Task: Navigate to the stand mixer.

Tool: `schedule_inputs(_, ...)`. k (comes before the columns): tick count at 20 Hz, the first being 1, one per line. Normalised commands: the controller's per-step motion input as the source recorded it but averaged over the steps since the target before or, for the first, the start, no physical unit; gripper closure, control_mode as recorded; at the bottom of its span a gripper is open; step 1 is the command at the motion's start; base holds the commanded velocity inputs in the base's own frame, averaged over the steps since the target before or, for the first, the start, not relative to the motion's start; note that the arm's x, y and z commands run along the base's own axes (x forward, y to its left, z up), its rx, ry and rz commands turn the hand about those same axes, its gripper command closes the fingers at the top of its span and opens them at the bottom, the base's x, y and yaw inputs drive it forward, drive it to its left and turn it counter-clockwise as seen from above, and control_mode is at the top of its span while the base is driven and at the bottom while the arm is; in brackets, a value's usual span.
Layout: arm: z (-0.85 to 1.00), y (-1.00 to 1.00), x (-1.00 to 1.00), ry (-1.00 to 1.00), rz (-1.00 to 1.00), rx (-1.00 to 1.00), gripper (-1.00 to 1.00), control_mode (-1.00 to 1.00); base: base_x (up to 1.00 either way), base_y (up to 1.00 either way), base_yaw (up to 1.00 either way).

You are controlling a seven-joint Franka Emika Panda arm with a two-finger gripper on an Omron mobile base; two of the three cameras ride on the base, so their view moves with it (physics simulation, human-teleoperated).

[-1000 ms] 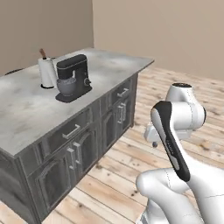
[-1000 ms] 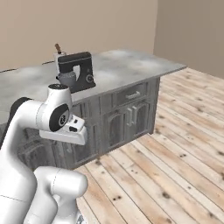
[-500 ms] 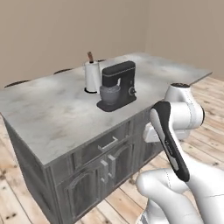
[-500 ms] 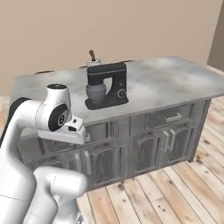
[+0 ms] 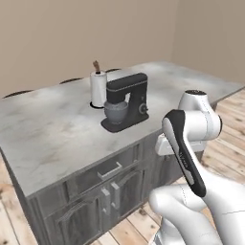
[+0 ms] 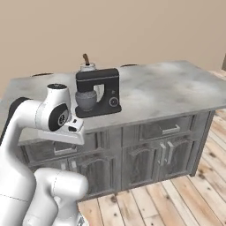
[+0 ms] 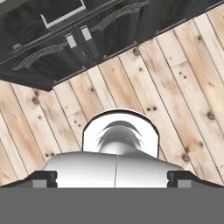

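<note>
One second of driving has swung my whole view: the grey marbled tabletop (image 5: 52,129) of the dark-cabinet kitchen island, which ran off at a slant before, now lies broadside ahead of me, so I take this as the base moving, not the things. The small dark charcoal stand mixer with its boxy head and rounded grey metal bowl (image 5: 126,102) stands about midway along the tabletop, somewhat nearer the front edge than the back, and it now sits close to the centre of the left base view and just beyond my arm's elbow in the right base view (image 6: 97,92). The white paper-towel roll on a brown stick (image 5: 98,87) stands just behind it, toward the back edge. The hand view looks down on pale wooden floor planks (image 7: 166,87) and the island's dark cabinet doors (image 7: 65,48); the pincer tips show wide apart at the bottom there, so I can tell it is released and empty. I judge the approach nearly finished, with perhaps a little closing in left.
</note>
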Motion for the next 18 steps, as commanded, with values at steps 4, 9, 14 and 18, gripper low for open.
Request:
schedule_inputs(4, 0.00, 0.00, 0.00, 0.00, 0.00, 0.00, -1.00, 1.00, 0.34, -0.45, 0.10)
schedule_inputs(9, 0.00, 0.00, 0.00, 0.00, 0.00, 0.00, -1.00, 1.00, 0.45, -0.22, 0.12)
schedule_inputs(14, 0.00, 0.00, 0.00, 0.00, 0.00, 0.00, -1.00, 1.00, 0.67, -0.05, 0.21)
schedule_inputs(18, 0.00, 0.00, 0.00, 0.00, 0.00, 0.00, -1.00, 1.00, 0.83, 0.00, 0.25)
